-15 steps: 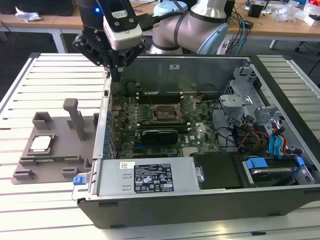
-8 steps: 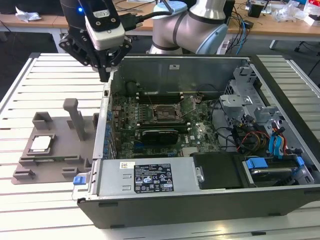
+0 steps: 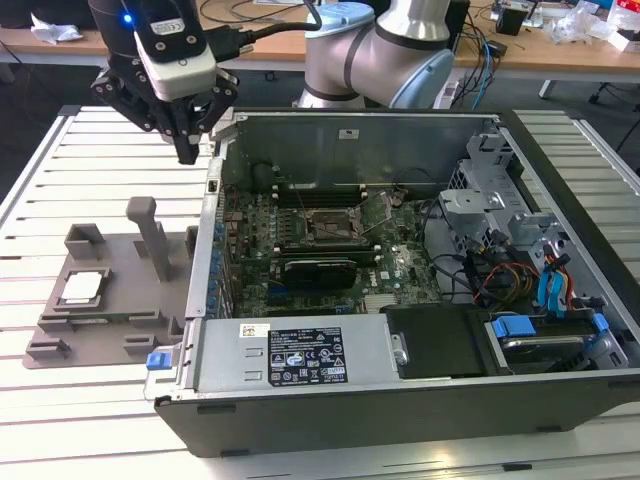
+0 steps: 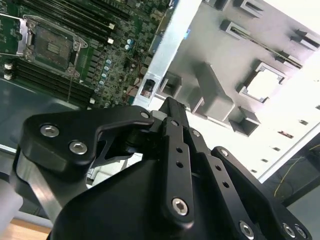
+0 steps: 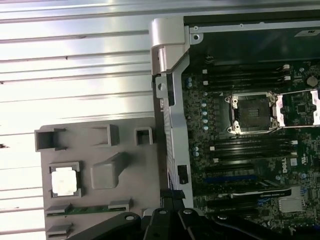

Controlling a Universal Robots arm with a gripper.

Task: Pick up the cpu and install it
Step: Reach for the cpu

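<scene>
Silver cpu (image 3: 82,287) seated in recess at outer edge of tray (image 3: 110,255), held square for pickup; gripper (image 3: 188,152) hovers empty, fingers together.

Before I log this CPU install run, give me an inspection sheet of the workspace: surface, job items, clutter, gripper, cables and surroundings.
Surface: white slatted table carrying a grey tray and an open computer case.
Job's things: cpu seated in the tray; motherboard socket open, empty.
Clutter: nothing seen on the table.
Grippers: the gripper hovers above the case wall beside the tray, apart from the cpu.
Cables: coloured bundle inside the case.
Surroundings: wooden desk behind.
</scene>
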